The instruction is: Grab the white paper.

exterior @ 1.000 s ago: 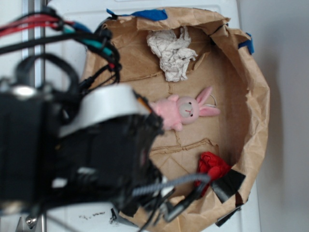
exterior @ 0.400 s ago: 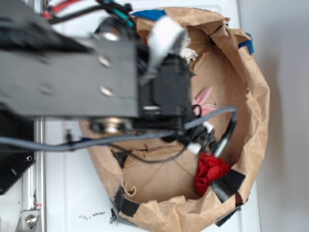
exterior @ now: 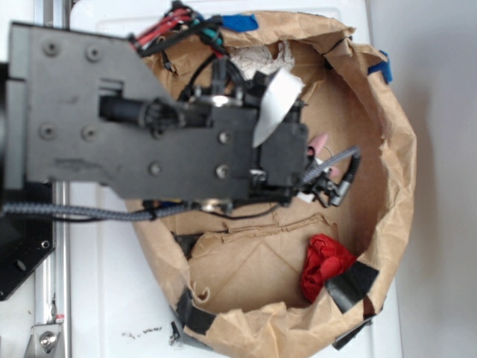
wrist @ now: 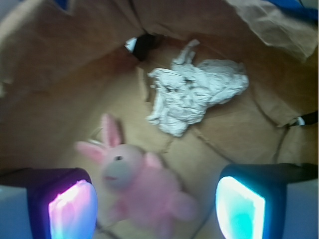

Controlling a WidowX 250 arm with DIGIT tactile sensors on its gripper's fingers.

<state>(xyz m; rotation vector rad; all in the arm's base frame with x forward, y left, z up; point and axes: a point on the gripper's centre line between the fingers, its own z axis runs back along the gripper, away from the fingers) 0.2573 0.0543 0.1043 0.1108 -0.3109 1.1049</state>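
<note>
The white paper [wrist: 192,97] is a crumpled off-white wad lying on the brown bag floor, up and right of centre in the wrist view. In the exterior view only its top edge [exterior: 257,60] shows behind the arm. My gripper [wrist: 157,211] is open and empty, its lit pads [wrist: 72,211] wide apart at the bottom of the frame. It hovers above the pink plush bunny [wrist: 142,186], which lies between the pads on the floor below. The paper lies beyond the bunny, apart from the fingers. In the exterior view the arm hides the gripper's fingers.
The brown paper bag walls [exterior: 391,149] ring the whole work area. A red cloth item [exterior: 324,265] lies at the bag's lower right next to black tape [exterior: 354,287]. Only the bunny's ears [exterior: 320,145] show past the arm. Blue tape [exterior: 238,22] marks the far rim.
The arm has swung from the lower left up over the bag's middle, now covering the bunny and most of the white paper in the exterior view.
</note>
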